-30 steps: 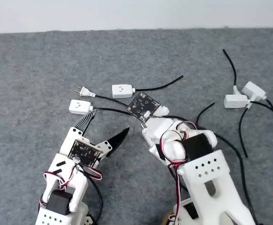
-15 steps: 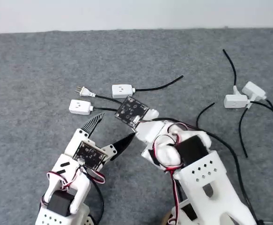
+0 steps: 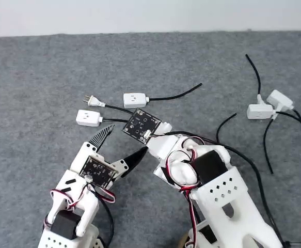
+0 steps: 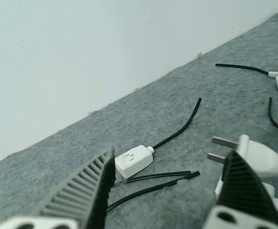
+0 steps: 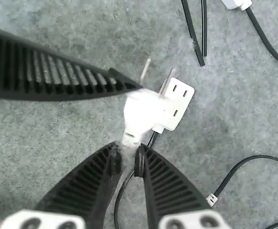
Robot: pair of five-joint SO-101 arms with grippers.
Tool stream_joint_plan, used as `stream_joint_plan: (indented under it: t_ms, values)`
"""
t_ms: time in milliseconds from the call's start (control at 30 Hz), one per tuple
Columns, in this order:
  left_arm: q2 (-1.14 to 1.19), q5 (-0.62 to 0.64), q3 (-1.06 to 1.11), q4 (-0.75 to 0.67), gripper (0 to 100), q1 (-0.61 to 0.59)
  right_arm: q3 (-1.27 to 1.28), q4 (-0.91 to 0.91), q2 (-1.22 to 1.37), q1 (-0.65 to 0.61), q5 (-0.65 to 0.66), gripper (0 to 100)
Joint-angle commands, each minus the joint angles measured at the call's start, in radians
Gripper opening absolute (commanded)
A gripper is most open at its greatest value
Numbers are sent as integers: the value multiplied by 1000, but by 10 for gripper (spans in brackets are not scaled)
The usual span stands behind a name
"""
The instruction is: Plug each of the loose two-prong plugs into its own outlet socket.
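The right end effector [image 5: 127,157] pinches the white two-prong plug [image 5: 141,112] by its cord end just above a white outlet socket [image 5: 180,106] on the grey felt desk [image 5: 34,133], beside the spread left end effector [image 4: 171,155].

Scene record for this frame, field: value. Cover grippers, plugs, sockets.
left gripper: open, nothing between the jaws
right gripper: shut on the held plug at its cord end
held plug: prongs bare, not inserted
near socket: on the carpet below the held plug; no contact
loose plug: lying on the carpet, unplugged
back socket: beside the loose plug, nothing plugged in
front socket: nearer the arms, nothing plugged in
joined pair: far right, looks plugged together
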Motion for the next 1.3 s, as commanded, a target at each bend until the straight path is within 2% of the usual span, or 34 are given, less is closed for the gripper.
stream_joint_plan:
  t_ms: [0, 267, 833, 1000, 1167, 1267]
  values:
    - [0, -3, 18, -57, 349, 20, -112, 42, -18, -24, -11, 8]
    - [3, -23, 41, -46, 349, 80, -236, 130, -18, -24, -9, 8]
    - [-2, -25, 33, -44, 349, 66, -222, 122, -5, -21, -25, 8]
    - [-2, -12, 7, -44, 349, 2, 6, -19, -5, -21, -48, 25]
    - [-2, 12, 4, -46, 349, -12, 269, -208, -5, -22, -46, 184]
    - [-3, 14, 2, -51, 349, -32, 342, -271, -7, -25, -46, 196]
